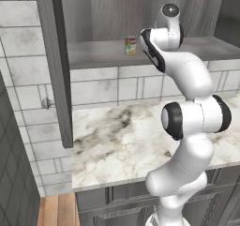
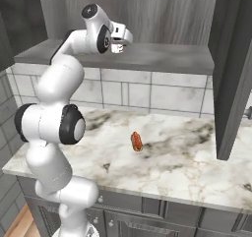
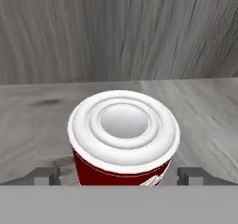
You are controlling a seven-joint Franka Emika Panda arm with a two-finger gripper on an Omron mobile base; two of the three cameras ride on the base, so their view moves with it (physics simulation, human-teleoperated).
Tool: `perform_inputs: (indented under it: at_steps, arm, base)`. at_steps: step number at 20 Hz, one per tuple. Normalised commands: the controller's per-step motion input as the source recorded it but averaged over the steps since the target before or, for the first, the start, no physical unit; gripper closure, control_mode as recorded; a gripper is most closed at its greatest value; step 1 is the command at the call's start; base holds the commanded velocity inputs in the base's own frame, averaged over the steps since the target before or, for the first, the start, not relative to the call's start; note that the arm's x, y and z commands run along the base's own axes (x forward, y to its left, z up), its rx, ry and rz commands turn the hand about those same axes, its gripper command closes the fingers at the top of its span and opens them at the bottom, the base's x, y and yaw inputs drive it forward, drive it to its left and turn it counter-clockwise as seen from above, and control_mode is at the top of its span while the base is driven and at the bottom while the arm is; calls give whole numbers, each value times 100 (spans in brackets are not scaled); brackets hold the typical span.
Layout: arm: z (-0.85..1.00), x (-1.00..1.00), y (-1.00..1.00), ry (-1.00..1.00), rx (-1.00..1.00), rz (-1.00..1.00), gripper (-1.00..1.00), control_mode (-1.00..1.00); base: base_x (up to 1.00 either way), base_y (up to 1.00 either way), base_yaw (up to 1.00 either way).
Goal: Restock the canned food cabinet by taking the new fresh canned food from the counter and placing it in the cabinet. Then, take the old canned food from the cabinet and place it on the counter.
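Nearest the hand camera stands the old canned food [image 3: 123,141], upright on the cabinet's grey shelf board [image 3: 32,116], its white ringed lid facing the lens and its red upper band visible below the rim. Both dark fingertips [image 3: 44,175] sit well apart, one on each side of the can, neither touching it; the gripper [image 3: 121,176] is spread wide and grips nothing. From the right base view the gripper [image 2: 118,46] hangs low over the shelf inside the cabinet [image 2: 162,19], the can itself partly hidden behind the hand. From the left base view the new fresh canned food [image 1: 131,46] stands upright on the same shelf, to the left of the arm's upper joints, yellow-green label outward. On the counter [image 2: 187,167] below lies an orange-red hot-dog-like item [image 2: 136,141], near the middle of the marble slab, well apart from both cans. Cabinet door [image 1: 55,65] stands open at the left.
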Motion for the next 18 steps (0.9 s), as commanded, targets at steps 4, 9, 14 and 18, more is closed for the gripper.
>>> perform_inputs:
  at_steps: [4,9,14,18]
  arm:
    - [-20,25,-17,0,0,0,100,-100]
    - [0,-7,-3,0,0,0,100,-100]
    - [12,-93,-62,-6,12,5,100,-100]
    - [37,-100,-90,-12,15,21,100,-100]
  base:
    - [0,0,0]
    - [0,0,0]
    - [0,0,0]
    - [0,0,0]
